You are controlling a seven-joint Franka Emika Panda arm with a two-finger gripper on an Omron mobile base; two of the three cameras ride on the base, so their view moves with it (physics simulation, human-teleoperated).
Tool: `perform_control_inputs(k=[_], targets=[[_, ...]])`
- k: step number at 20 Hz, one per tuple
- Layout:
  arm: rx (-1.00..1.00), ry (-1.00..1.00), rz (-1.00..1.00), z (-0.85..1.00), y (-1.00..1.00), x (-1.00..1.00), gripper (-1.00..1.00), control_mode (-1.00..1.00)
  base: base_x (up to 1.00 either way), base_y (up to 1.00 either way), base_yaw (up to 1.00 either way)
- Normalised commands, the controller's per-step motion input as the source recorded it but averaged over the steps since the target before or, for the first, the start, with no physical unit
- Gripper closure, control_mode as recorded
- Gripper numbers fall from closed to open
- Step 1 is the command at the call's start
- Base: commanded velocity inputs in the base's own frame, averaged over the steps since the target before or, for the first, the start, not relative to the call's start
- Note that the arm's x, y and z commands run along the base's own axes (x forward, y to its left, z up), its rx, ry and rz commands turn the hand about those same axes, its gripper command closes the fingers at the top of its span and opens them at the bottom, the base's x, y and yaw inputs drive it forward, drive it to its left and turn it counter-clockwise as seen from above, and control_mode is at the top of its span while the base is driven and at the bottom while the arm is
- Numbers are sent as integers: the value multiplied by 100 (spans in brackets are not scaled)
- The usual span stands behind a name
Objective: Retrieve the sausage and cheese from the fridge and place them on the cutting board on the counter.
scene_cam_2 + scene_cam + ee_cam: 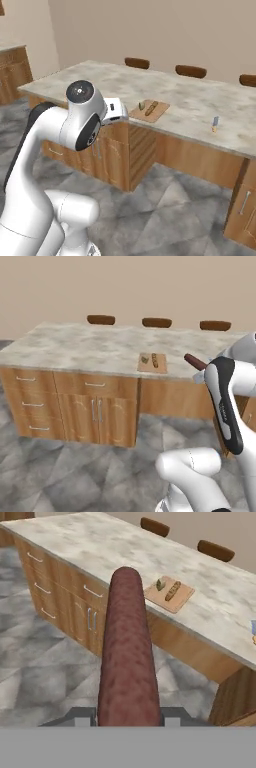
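The sausage (127, 647), a long dark-red rod, fills the middle of the hand view, clamped at its near end between the jaws and pointing out toward the cutting board (170, 593). That board lies near the front edge of the counter (90, 348) and carries the cheese (160, 584) with an orange-tan rod (172, 591) just beside it. The carrying step looks in hand: next, I judge, the sausage must come over the board and be set on its bare part, clear of both pieces. Chair backs (101, 319) stand behind the board; a small knife lies well to its right.
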Motion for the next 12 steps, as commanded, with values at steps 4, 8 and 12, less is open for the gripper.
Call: perform_control_inputs(k=[4,8,12], targets=[[0,0,0,0,0,0,100,100,100,65,-43],[0,0,0,0,0,0,100,100,100,0,-26],[0,0,0,0,0,0,100,100,85,-29,-7]])
